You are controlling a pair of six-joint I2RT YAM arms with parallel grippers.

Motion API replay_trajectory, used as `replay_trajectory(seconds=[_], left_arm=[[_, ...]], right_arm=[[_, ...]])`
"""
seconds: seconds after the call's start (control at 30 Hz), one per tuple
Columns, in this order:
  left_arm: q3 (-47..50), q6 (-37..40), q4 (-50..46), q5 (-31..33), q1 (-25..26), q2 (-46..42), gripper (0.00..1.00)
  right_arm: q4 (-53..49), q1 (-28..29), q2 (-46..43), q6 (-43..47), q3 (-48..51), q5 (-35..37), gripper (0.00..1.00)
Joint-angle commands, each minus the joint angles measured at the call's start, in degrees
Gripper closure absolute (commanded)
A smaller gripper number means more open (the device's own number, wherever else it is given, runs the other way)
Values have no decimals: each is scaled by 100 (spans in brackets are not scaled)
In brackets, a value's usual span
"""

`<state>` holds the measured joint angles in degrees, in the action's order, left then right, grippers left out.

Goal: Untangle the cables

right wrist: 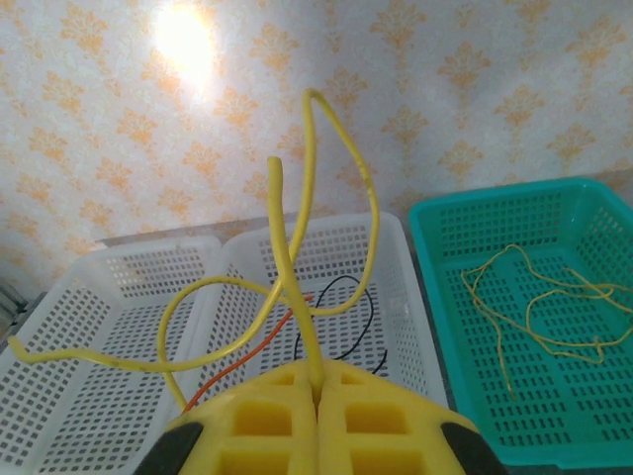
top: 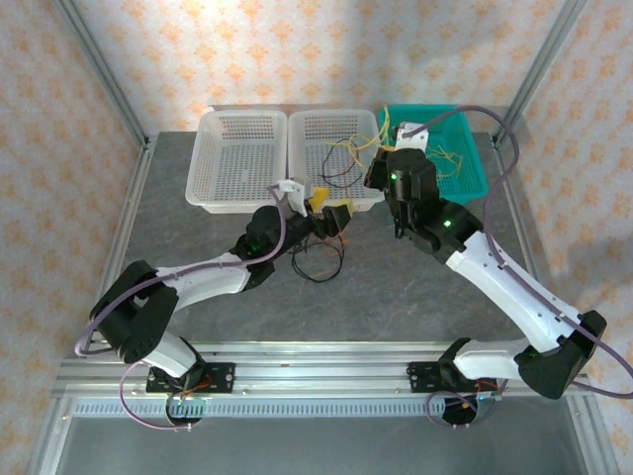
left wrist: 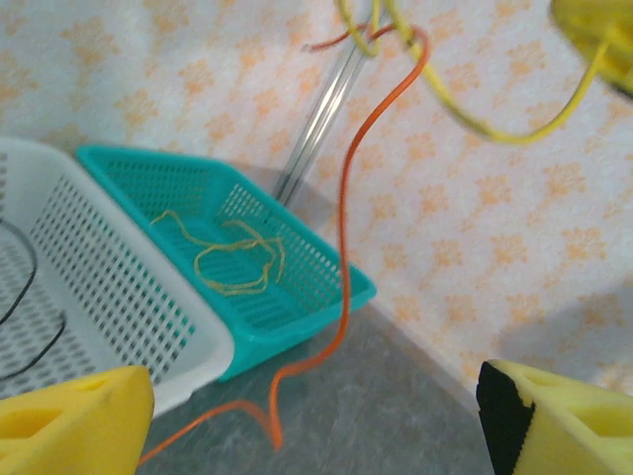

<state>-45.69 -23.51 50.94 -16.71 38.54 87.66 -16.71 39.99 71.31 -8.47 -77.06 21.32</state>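
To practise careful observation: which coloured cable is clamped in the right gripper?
The yellow cable, pinched in the shut right gripper; the orange-red cable and black cable lie beyond it, ungripped.

left white basket (top: 242, 158) | middle white basket (top: 318, 134) adjoining | teal basket (top: 467, 170) at right | all on grey table (top: 396, 297)

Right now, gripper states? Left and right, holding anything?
Left gripper: open, holding nothing.
Right gripper: closed on a yellow cable.
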Motion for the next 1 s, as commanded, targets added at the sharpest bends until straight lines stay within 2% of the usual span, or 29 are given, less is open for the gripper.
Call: replay_trajectory(seconds=[0.0,0.13,0.37,0.67,0.77,0.83,0.97], left_arm=[[-387,4,574,-366,30,184,16],[-577,-40,483,-180,30,276,18],[-800,105,318,-52,30,411,33],[-728,40,341,-236,30,414,69],[-596,48,309,-222,30,320,85],[-494,57,260,-209,16,242,91],[-328,133,0,-215,3,93,94]], right_arm=[[-16,9,-79,-223,-43,-291,100],[19,9,-150,-324,-12,-379,100],[142,9,-261,-437,111,-633,100],[55,9,-297,-485,154,-188,100],[1,-13,-299,-545,166,-40,100],[-47,-50,-301,-600,191,58,100],[-104,-202,-336,-737,257,177,100]])
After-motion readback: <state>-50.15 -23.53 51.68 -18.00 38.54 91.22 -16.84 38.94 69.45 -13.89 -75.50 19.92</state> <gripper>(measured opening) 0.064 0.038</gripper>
